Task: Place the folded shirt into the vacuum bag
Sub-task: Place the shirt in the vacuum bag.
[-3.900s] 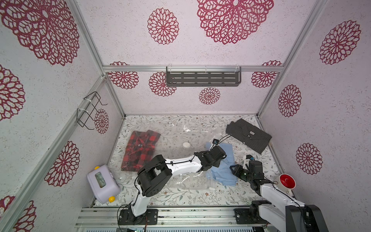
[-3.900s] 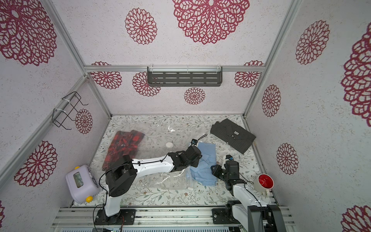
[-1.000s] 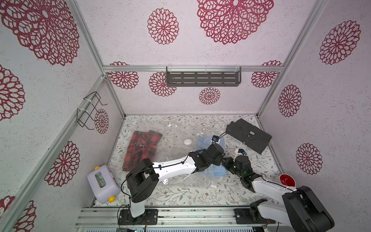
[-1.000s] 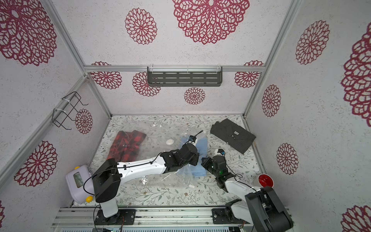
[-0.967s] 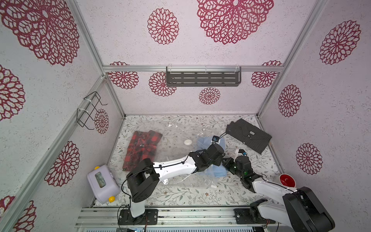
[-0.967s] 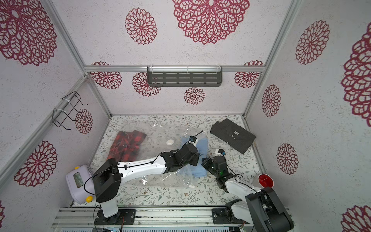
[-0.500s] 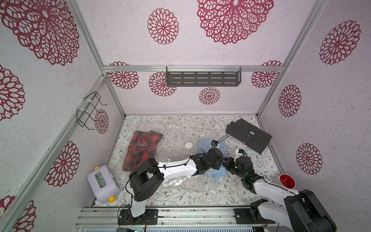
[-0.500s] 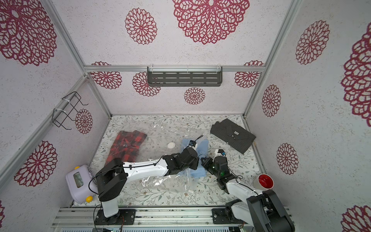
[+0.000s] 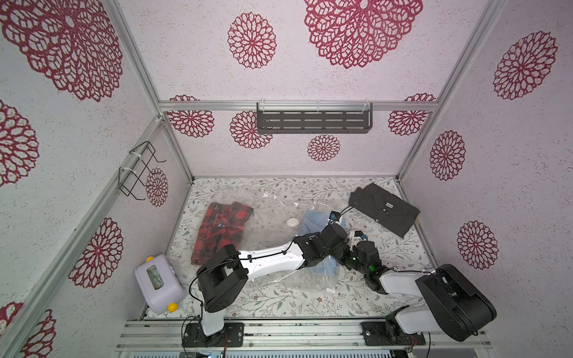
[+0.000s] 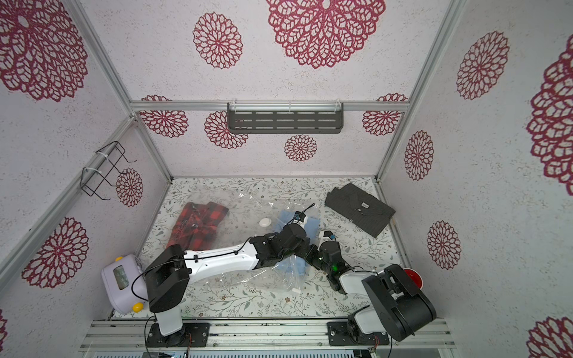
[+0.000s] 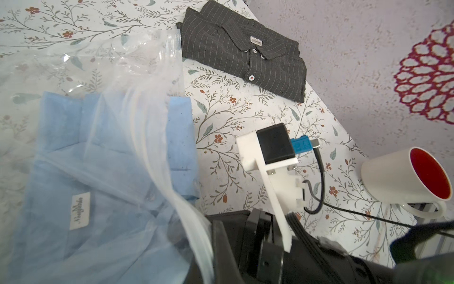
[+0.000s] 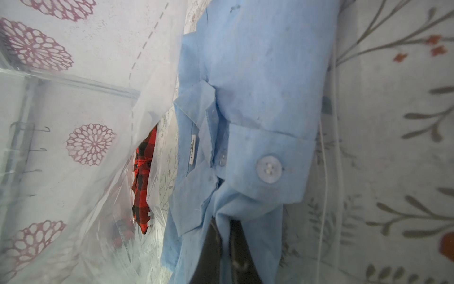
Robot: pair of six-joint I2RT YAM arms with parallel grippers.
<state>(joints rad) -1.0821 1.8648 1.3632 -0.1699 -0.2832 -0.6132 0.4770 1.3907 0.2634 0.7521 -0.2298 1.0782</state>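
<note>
The vacuum bag (image 9: 273, 217) (image 10: 248, 214) lies clear and crinkled mid-table in both top views, with its white valve disc (image 9: 292, 222) up. A red plaid shirt (image 9: 221, 231) (image 12: 143, 177) lies in its left end. The folded light-blue shirt (image 11: 81, 184) (image 12: 258, 81) (image 9: 313, 220) sits at the bag's right-hand mouth, mostly under the plastic, with one edge (image 11: 181, 127) sticking out. My left gripper (image 11: 216, 248) is shut on the bag's white zip edge (image 11: 194, 221) and holds it up. My right gripper (image 12: 224, 248) is shut on a fold of the blue shirt.
A folded dark striped shirt (image 9: 384, 210) (image 11: 245, 54) lies at the back right corner. A white mug with a red inside (image 11: 405, 177) (image 10: 412, 277) lies by the right wall. A lilac toaster-like box (image 9: 158, 283) stands front left. Both arms cross close together over the bag's mouth.
Since about four seconds ago the blue shirt has gone back and left under the plastic. In the last second both grippers kept their holds and the right arm's elbow pulled inward.
</note>
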